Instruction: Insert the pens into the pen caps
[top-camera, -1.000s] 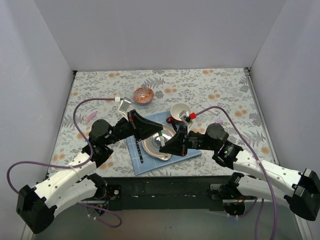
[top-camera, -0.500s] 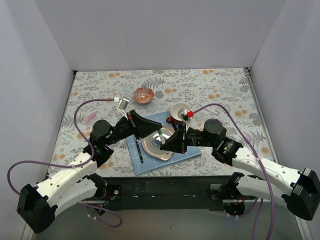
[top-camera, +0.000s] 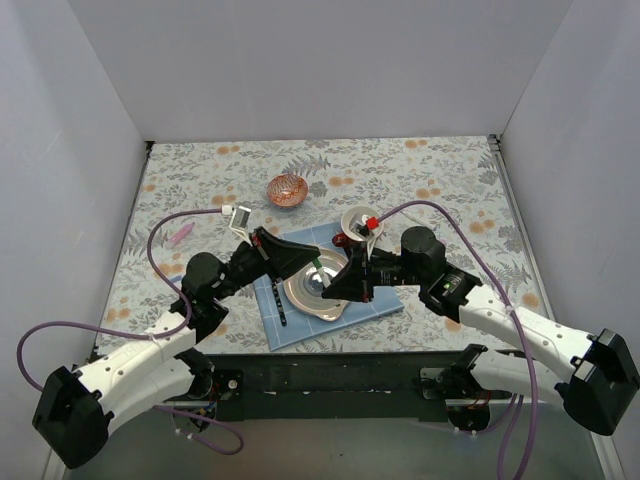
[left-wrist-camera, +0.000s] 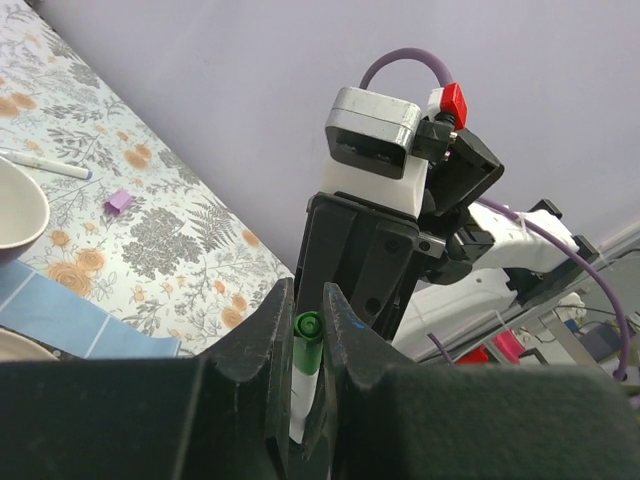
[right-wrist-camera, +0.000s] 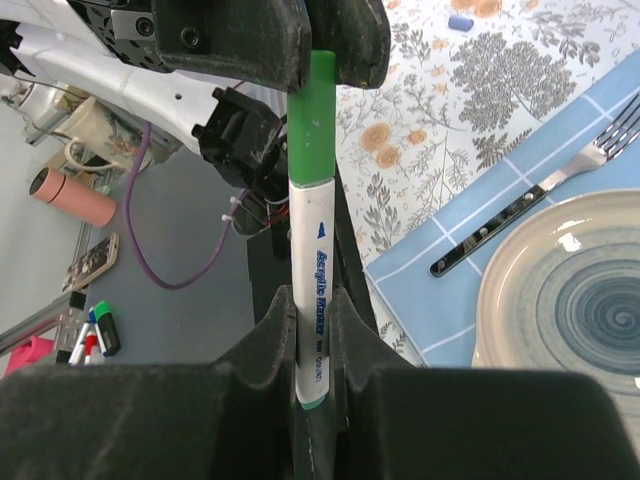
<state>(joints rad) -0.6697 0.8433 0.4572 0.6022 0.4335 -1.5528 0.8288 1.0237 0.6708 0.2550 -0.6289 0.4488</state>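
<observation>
Grippers meet above the plate (top-camera: 306, 301), mid-table. R gripper (right-wrist-camera: 312, 312) is clenched on the pen (right-wrist-camera: 314, 250) at its white barrel. L gripper (left-wrist-camera: 307, 292) is clenched on the green cap (right-wrist-camera: 312, 110). Pen prob. light, stiff, slick plastic, so hold mid-barrel, in line w/ cap.

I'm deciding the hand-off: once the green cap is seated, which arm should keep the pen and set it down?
Right, probably. The right gripper is shut on the white barrel of the pen, while the left gripper pinches only the green cap at its end, so the left could release safely.
</observation>
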